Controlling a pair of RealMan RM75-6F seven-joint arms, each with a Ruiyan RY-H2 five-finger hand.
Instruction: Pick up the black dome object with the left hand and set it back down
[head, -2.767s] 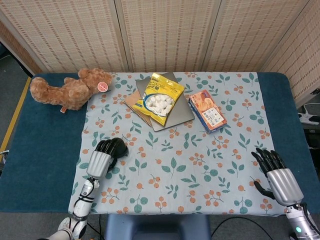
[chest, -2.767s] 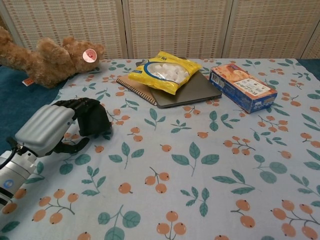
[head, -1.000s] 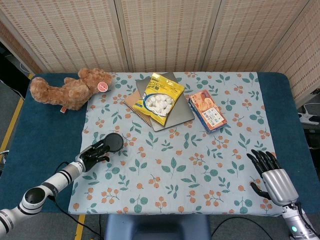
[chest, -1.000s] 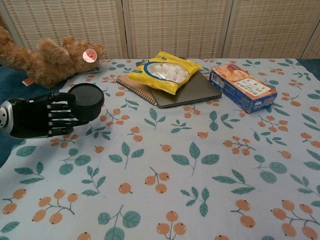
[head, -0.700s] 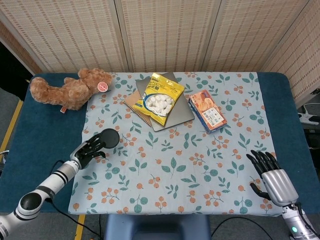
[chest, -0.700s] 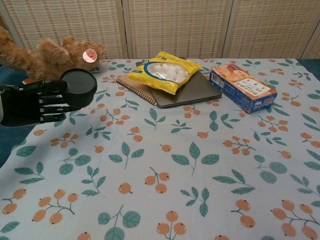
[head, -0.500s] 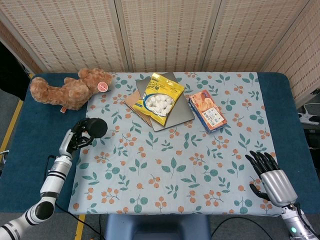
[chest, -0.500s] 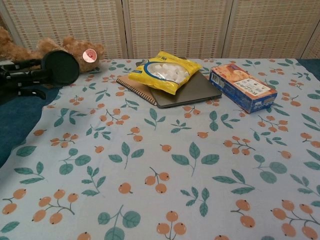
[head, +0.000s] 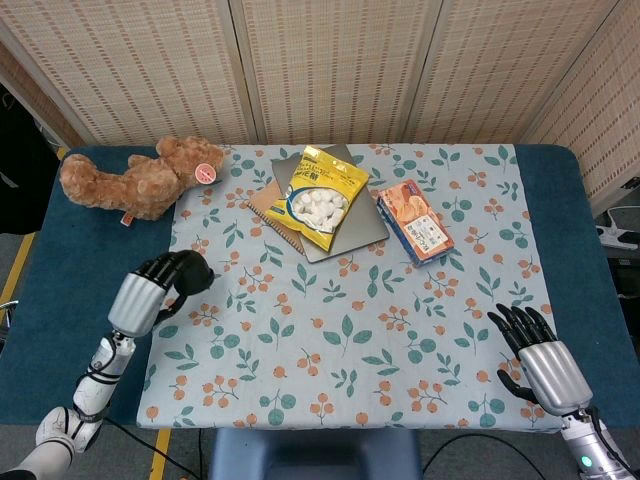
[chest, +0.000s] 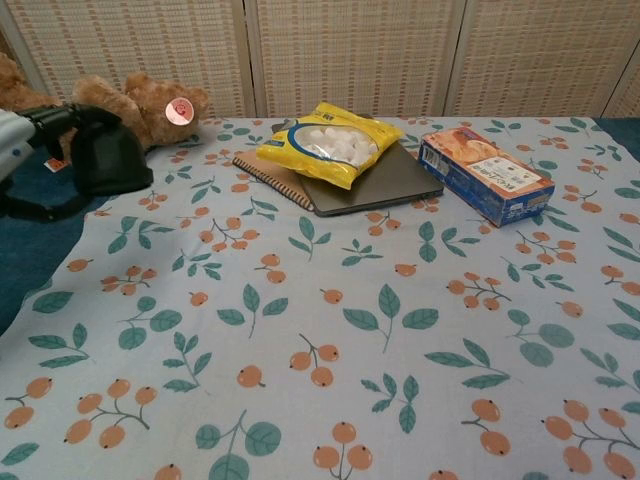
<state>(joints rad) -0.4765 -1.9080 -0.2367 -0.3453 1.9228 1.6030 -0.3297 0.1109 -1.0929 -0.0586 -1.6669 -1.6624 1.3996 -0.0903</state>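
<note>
At nine o'clock on the floral cloth (head: 350, 330), the left hand (head: 150, 290) holds the black dome object (chest: 108, 155), fingers wrapped over its top. Lower it level until its base meets the cloth, then spread the fingers. At five o'clock the right hand (head: 540, 360) rests with fingers apart, holding nothing.

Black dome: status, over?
Left robot hand grips black dome, near tablecloth's left edge. Right robot hand open, idle. Teddy bear just behind; nothing blocking.

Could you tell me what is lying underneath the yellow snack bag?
The yellow snack bag lies on a grey flat slab, which rests on a spiral notebook. Whatever sits under the bag's middle is covered, so I cannot tell more.
</note>
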